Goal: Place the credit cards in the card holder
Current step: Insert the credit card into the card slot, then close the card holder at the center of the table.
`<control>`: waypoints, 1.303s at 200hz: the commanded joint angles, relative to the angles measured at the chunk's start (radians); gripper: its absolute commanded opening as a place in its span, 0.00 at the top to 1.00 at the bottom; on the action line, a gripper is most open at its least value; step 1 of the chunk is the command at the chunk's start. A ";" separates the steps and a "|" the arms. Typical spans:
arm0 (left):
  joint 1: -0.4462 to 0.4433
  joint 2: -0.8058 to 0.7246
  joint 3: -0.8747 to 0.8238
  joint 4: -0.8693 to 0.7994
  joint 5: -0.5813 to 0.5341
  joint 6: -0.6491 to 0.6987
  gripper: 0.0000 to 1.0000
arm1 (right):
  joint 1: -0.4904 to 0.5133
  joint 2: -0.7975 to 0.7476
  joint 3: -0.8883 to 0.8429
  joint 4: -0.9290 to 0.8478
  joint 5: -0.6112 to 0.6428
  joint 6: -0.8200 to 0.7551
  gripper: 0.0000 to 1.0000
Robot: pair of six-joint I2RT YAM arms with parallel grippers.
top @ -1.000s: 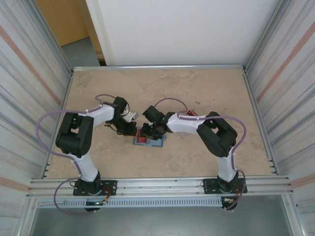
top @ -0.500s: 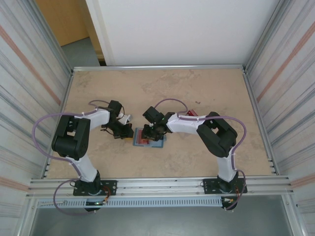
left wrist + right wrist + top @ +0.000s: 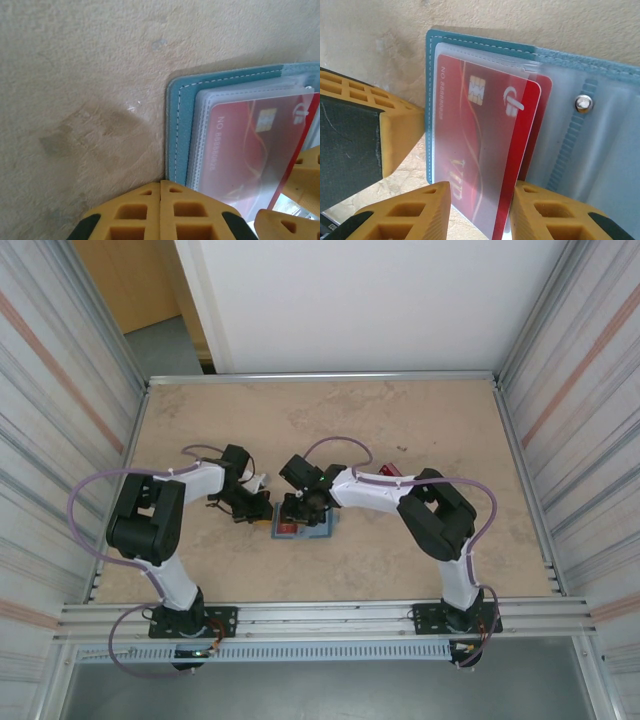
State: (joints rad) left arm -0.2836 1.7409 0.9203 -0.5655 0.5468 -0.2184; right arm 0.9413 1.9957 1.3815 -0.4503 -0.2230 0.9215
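While the card holder (image 3: 320, 531) lies open on the table (image 3: 400, 420) between both arms in the overhead view, the left wrist view shows the left gripper (image 3: 160, 200) closed on nothing at its teal edge. In the right wrist view, the right gripper (image 3: 480, 202) straddles a red credit card (image 3: 470, 135) partly inside a clear sleeve (image 3: 485, 57), and it is unclear whether it is pinching the card. The card looks thin, stiff and slick, best held by its long edges.

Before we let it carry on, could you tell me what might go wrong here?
The red card pokes past the clear sleeve, seemingly not seated; pushing may bend or jam it. The shut left gripper only meets the edge of the card holder, which may slide. The right gripper works close beside it; they could bump.
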 commanded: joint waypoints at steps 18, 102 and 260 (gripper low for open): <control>-0.023 0.006 -0.019 0.027 0.035 -0.015 0.95 | 0.000 -0.021 0.016 -0.080 0.048 -0.046 0.64; -0.008 -0.084 0.001 0.001 0.019 0.043 0.89 | -0.053 -0.308 -0.180 -0.202 0.148 -0.077 0.52; -0.026 -0.002 -0.060 0.144 0.207 -0.162 0.42 | -0.120 -0.169 -0.236 -0.046 0.106 -0.108 0.61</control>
State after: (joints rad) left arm -0.2871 1.6947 0.8799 -0.4812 0.6388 -0.3149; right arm 0.8238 1.8072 1.1221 -0.5457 -0.0841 0.8227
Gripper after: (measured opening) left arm 0.584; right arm 0.432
